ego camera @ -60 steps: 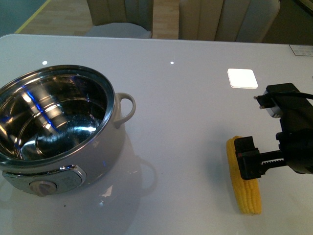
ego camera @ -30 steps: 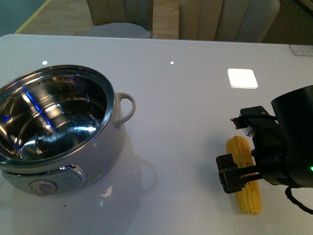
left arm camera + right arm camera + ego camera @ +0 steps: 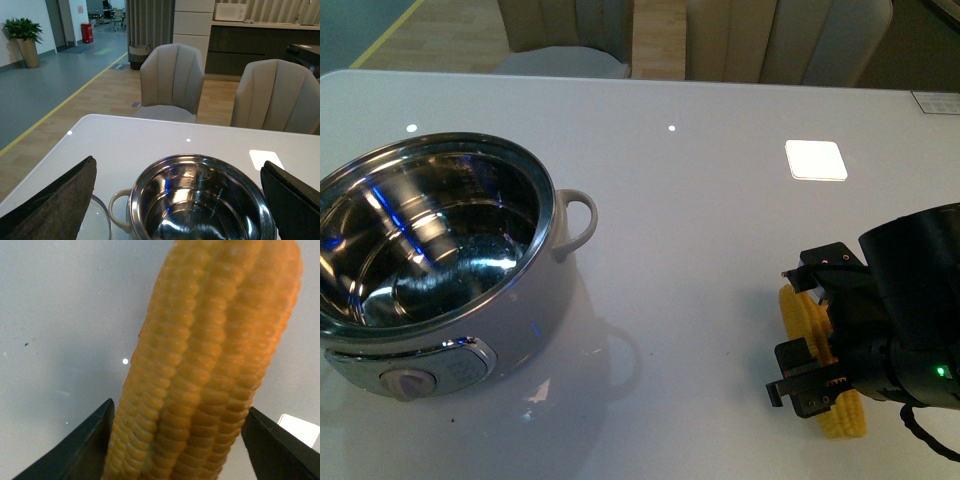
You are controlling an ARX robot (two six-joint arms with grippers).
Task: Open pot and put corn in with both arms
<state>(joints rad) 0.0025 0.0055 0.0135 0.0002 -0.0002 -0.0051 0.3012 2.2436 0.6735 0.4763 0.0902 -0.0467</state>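
The right gripper [image 3: 812, 325] has its jaws set around the corn [image 3: 210, 365], one on each side of the cob, which lies on the counter [image 3: 700, 200]. They sit close against the kernels, but whether they are pressing cannot be told. The left gripper [image 3: 178, 167] has its jaws spread wide and holds nothing. The open pot [image 3: 200, 200] stands just beyond and between them, well away from the right jaws.
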